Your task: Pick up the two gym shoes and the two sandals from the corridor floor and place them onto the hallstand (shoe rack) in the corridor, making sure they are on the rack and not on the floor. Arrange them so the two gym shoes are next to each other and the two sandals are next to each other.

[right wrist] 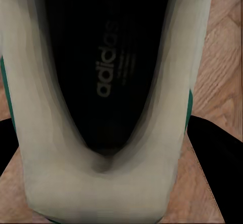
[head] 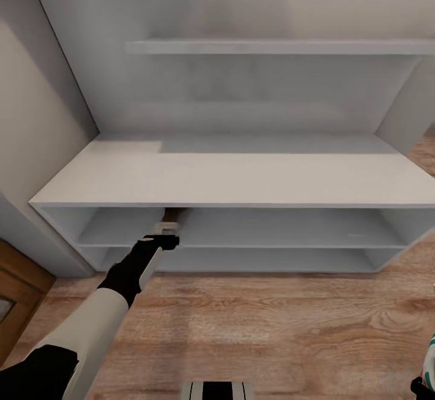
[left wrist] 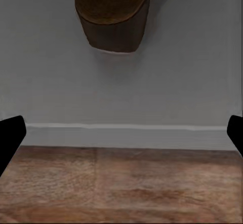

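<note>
Reaching forward from the lower left of the head view, the left arm stretches toward the hallstand point(head: 241, 176), and its left hand point(head: 167, 231) sits at the front edge of the upper open shelf, just under the long pale worktop. A dark brown sandal point(left wrist: 114, 13) lies on that grey shelf directly ahead of the hand, a little beyond the fingertips and apart from them; in the head view only a brown sliver of it shows past the hand, tucked below the worktop's lip. In the left wrist view the two black fingers point(left wrist: 11, 138) stand wide apart at either edge, spread and holding nothing, with the shelf's front edge and the corridor floor point(head: 272, 327) between them.

Further right, the shelves and the worktop are bare, with a wall shelf above. At the far lower right corner of the head view, the right hand point(head: 423, 385) shows as a dark shape with a bit of white and green against it. The right wrist view looks straight into a gym shoe point(right wrist: 109, 92), white with green at its sides and a dark insole, lying between the black fingers point(right wrist: 217, 173), which press on both its sides, above the wood floor.
</note>
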